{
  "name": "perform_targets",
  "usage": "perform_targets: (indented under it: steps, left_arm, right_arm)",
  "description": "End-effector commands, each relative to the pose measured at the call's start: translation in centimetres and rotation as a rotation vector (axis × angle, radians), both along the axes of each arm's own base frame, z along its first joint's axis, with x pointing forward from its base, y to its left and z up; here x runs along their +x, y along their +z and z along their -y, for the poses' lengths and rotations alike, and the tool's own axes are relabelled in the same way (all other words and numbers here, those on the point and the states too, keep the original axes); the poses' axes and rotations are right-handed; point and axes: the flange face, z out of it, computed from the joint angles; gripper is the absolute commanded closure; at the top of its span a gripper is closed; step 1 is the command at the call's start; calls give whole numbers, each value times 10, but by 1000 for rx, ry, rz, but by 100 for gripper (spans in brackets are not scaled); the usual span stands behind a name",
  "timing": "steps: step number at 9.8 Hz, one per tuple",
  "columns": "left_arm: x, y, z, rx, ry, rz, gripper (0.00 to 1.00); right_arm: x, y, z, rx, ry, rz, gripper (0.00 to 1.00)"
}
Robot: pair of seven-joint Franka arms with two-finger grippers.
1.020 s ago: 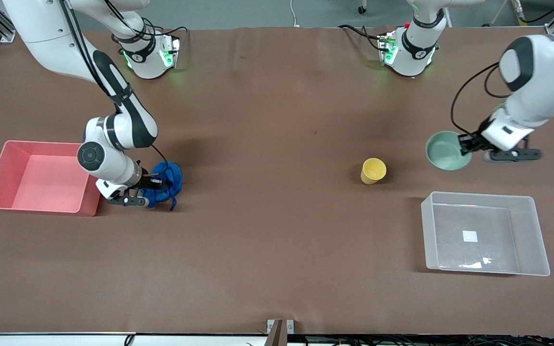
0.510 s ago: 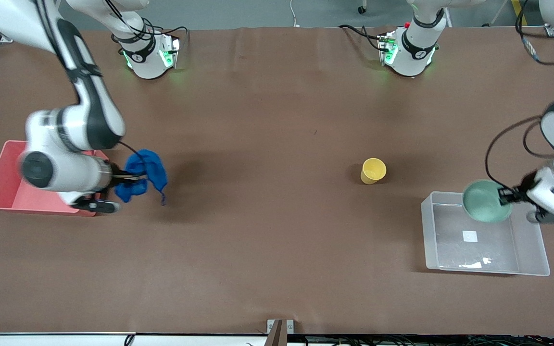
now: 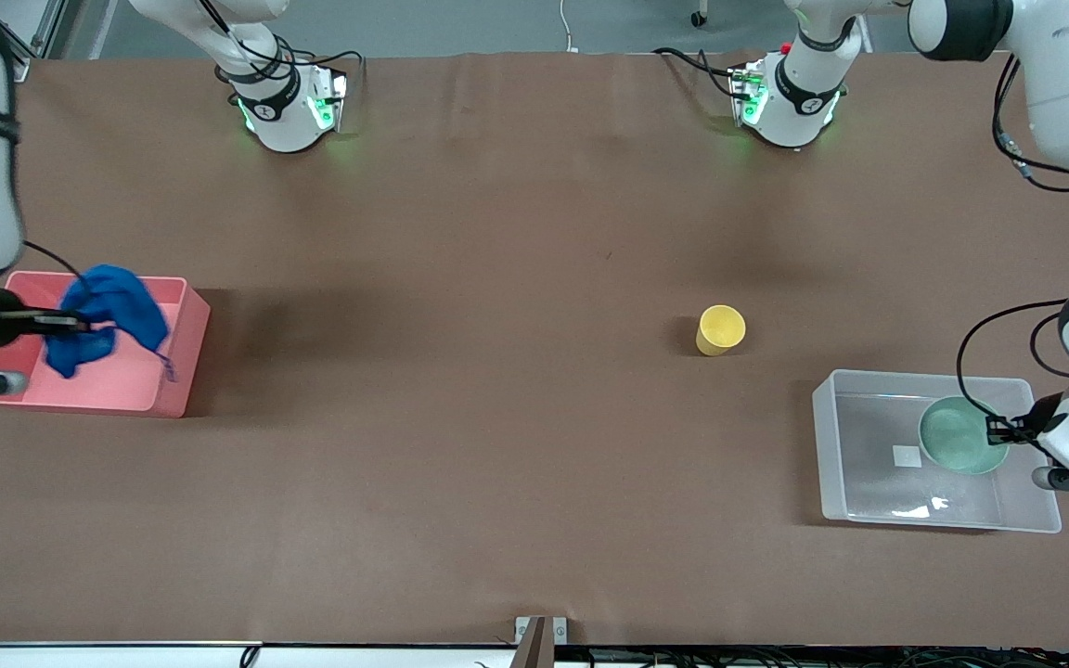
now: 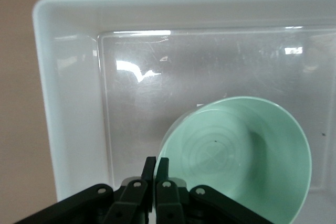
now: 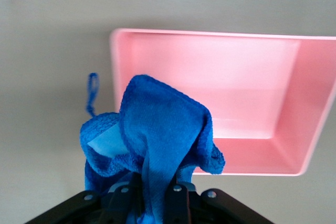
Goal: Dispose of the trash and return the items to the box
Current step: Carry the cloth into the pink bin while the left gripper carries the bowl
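Right tool [image 3: 80, 323] is clamped on the blue rag [image 3: 103, 315] over the pink bin [image 3: 184, 348] and left tool [image 3: 998, 430] pinches the mint bowl [image 3: 959, 447] over the clear box [image 3: 831, 445], so an early release could snag the rag on the rim or bounce the bowl.

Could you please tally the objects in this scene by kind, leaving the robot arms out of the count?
Bins: 2, the pink bin and the clear box
Bowls: 1, the mint-green bowl
Cups: 1, the yellow cup
Rags: 1, the blue rag
Total: 5
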Motion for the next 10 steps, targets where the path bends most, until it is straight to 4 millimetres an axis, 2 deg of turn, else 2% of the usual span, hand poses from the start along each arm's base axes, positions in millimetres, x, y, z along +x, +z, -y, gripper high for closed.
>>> perform_targets:
  steps: [1, 2, 3, 5, 6, 7, 8, 9, 10]
  left_arm:
    - [5, -35, 3, -4, -18, -20, 99]
    - [6, -36, 2, -6, -14, -7, 99]
    - [8, -37, 3, -18, -6, 17, 99]
    - [15, -63, 5, -28, 16, 81, 99]
    - [15, -73, 4, -20, 15, 88, 99]
    - [15, -73, 2, -20, 14, 88, 98]
    - [14, -82, 5, -22, 11, 78, 91]
    - [14, -85, 6, -36, 25, 79, 77]
    - [14, -81, 7, -56, 38, 90, 39]
  right_arm:
    - [-16, -37, 43, -36, 85, 45, 99]
    - [-24, -56, 62, -50, 118, 74, 99]
    - [-33, -81, 67, -48, 119, 67, 99]
    - [-49, -136, 67, -51, 108, 81, 98]
    - [-54, -163, 61, -40, 102, 80, 95]
    - [-56, -174, 56, -20, 85, 84, 90]
    - [-54, -183, 52, -19, 93, 72, 61]
    - [-53, -193, 47, -13, 98, 64, 1]
    - [-50, -186, 40, -2, 101, 70, 0]
